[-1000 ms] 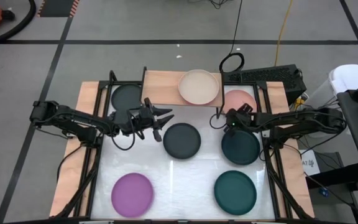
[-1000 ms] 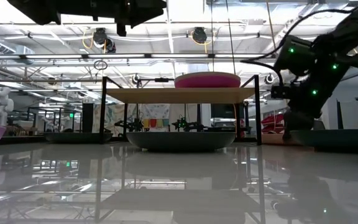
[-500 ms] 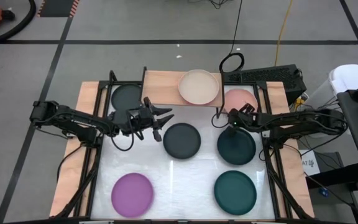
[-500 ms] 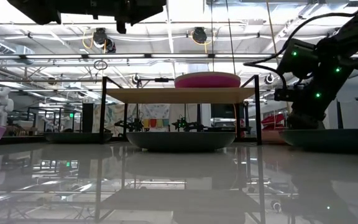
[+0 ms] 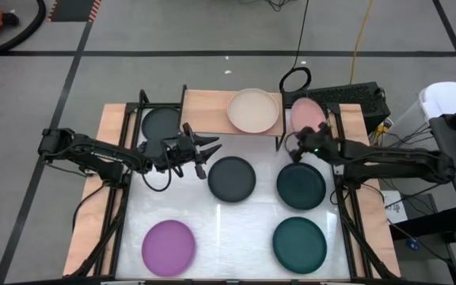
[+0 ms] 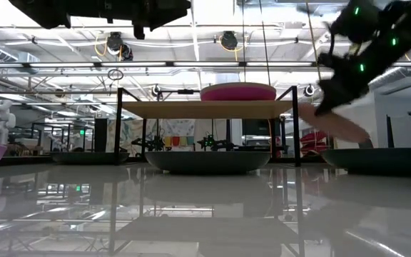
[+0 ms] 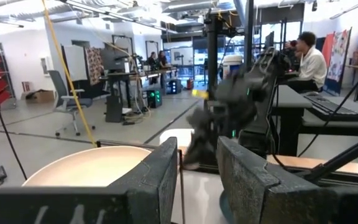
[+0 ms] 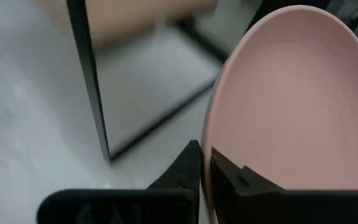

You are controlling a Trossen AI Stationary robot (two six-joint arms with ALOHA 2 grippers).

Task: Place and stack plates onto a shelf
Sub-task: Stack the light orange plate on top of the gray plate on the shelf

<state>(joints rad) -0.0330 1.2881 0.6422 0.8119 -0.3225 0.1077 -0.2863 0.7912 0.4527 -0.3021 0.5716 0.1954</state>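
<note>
The shelf point(image 5: 208, 111) stands at the table's far edge, and a beige plate point(image 5: 253, 111) lies on its board. Right of the shelf, a pale pink plate point(image 5: 308, 116) is tipped up, with my right gripper point(image 5: 295, 148) shut on it. A charcoal plate point(image 5: 231, 178), two dark teal plates point(image 5: 301, 187) point(image 5: 299, 244) and a purple plate point(image 5: 169, 247) lie flat on the table. Another charcoal plate point(image 5: 161, 123) lies left of the shelf. My left gripper point(image 5: 206, 150) hovers open near the shelf's near left side, holding nothing. My right gripper pinches the pink plate's rim point(image 8: 213, 134) between its two fingers, on the side of the plate nearest the shelf's leg. The plate point(image 6: 334, 125) is tilted, held side raised, sloping down toward the table's right. Whether its low side touches the table I cannot tell.
The shelf's thin black leg point(image 8: 92, 93) stands close beside the held plate. Black frame rails point(image 5: 347, 222) run along both sides of the white table top. A person point(image 7: 306, 59) sits at a desk in the room beyond.
My right gripper has moved toward the table's far edge, shut on the pink plate's rim and risen. The plate, which lay flat, now stands tipped, with its held side lifted.
</note>
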